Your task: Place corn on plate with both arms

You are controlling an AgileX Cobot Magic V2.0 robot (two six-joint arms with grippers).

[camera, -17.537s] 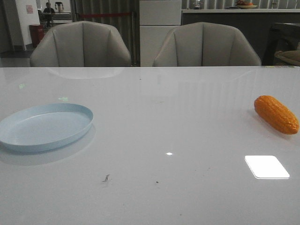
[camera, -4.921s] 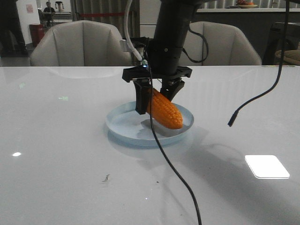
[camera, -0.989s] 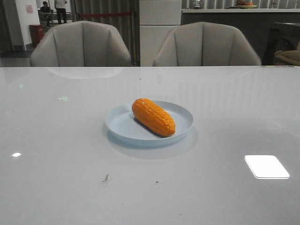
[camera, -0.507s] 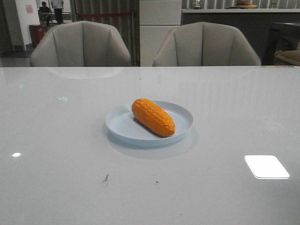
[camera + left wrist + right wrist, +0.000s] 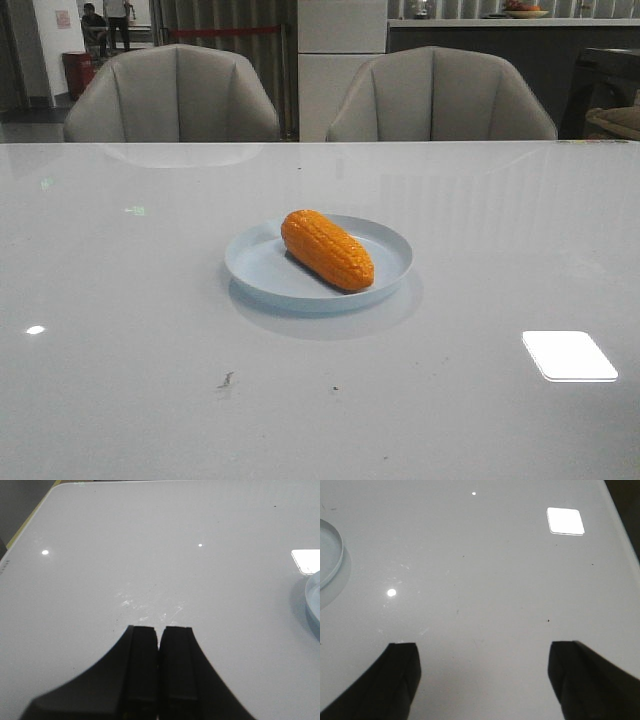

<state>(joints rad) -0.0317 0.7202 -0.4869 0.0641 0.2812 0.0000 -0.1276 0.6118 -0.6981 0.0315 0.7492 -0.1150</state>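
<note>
Corn lies diagonally on the plate, mid-table, fat end far-left, tip near-right. Left gripper is closed w/ fingers pressed together, nothing held. Right gripper is spread wide, also holding nothing, over bare table.

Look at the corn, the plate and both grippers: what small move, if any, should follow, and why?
Probably none beyond holding position: the corn lies inside the plate, the left gripper is shut and the right gripper open, both empty over bare table.
</note>
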